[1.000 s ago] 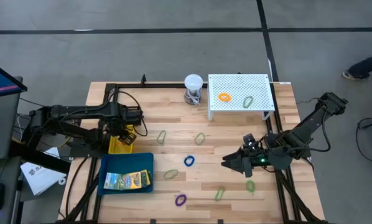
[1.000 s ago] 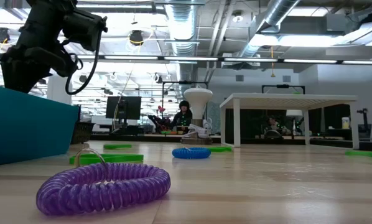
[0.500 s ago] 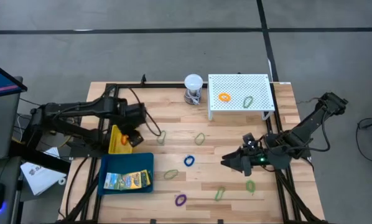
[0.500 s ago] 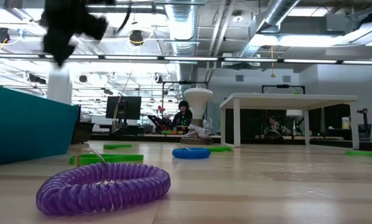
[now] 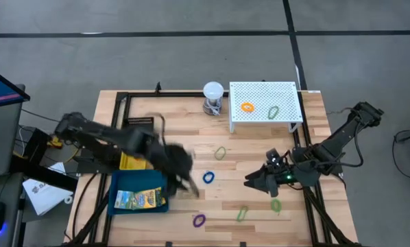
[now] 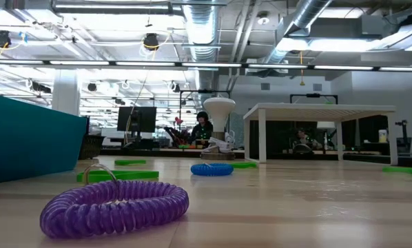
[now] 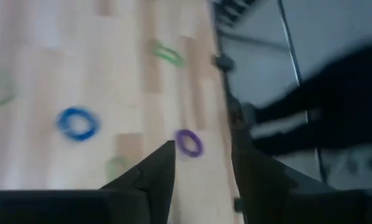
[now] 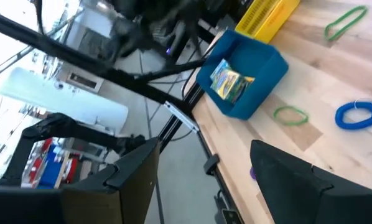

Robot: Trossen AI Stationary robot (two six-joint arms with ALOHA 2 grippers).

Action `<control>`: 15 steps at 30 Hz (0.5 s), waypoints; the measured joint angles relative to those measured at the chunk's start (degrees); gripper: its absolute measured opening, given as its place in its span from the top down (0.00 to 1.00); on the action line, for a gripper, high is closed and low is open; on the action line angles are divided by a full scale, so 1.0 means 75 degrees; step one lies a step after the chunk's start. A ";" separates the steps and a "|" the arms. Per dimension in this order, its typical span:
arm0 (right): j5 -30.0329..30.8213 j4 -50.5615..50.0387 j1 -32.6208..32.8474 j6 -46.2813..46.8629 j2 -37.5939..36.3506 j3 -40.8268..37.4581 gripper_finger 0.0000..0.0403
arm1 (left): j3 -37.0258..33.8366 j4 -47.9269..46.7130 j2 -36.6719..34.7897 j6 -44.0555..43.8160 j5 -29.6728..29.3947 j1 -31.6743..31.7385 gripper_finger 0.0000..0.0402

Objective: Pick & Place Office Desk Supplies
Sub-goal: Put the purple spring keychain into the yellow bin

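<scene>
My left gripper [image 5: 186, 177] hovers open and blurred just right of the blue tray [image 5: 123, 186], holding nothing. Its wrist view shows a purple loop [image 7: 188, 142] beyond the fingertips and a blue loop [image 7: 78, 123] to one side. The tray holds green-yellow packets [image 5: 138, 199]; the yellow bin [image 5: 130, 162] stands behind it. A blue loop [image 5: 208, 177], a purple loop [image 5: 199, 220] and green loops [image 5: 221, 152] lie flat on the wood. My right gripper [image 5: 249, 182] waits open above the table's right half.
A white perforated stand [image 5: 264, 101] at the far right carries an orange loop [image 5: 247, 107] and a green one [image 5: 273, 111]. A white ball-topped object [image 5: 213, 96] stands beside it. More green loops [image 5: 243, 214] lie near the front edge. A person sits far behind the table.
My left gripper has swung from over the yellow bin toward the table's right and near edges, past the blue tray. It has risen out of the low view and rolled as it went.
</scene>
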 joint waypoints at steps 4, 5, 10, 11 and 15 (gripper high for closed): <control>-0.0021 0.0005 0.0183 -0.0046 -0.0003 -0.0003 0.38 | 0.0289 -0.0094 0.0811 0.0345 -0.0361 -0.1098 0.61; -0.0021 0.0005 0.0244 -0.0066 -0.0003 -0.0003 0.38 | 0.0294 -0.0019 0.0997 0.0307 -0.0469 -0.1356 0.62; -0.0021 0.0005 0.0545 -0.0144 -0.0003 -0.0003 0.38 | 0.0298 0.0918 0.1883 -0.0278 -0.1378 -0.2260 0.63; -0.0021 0.0003 0.0603 -0.0144 -0.0003 -0.0003 0.38 | 0.0305 0.1025 0.2041 -0.0480 -0.1649 -0.2332 0.64; -0.0024 0.0008 0.0792 -0.0144 -0.0003 -0.0003 0.38 | 0.0306 0.1104 0.2712 -0.1256 -0.2142 -0.2397 0.64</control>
